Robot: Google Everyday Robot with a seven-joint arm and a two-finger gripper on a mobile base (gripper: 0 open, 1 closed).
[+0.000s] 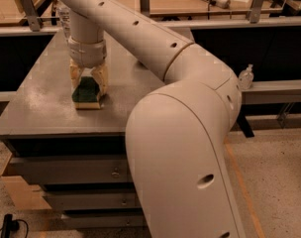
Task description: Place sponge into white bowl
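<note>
The sponge, dark green on top with pale yellow foam below, lies flat on the grey table near its left front. My gripper points straight down over the sponge's far half. Its two tan fingers stand on either side of the sponge and press against its sides. The sponge still rests on the table. The white bowl does not show; my large arm covers the right part of the table.
A clear plastic bottle stands at the table's back left. My arm's cream-coloured body fills the foreground right. A small pump bottle stands on a ledge at right. Drawers sit below the table's front edge.
</note>
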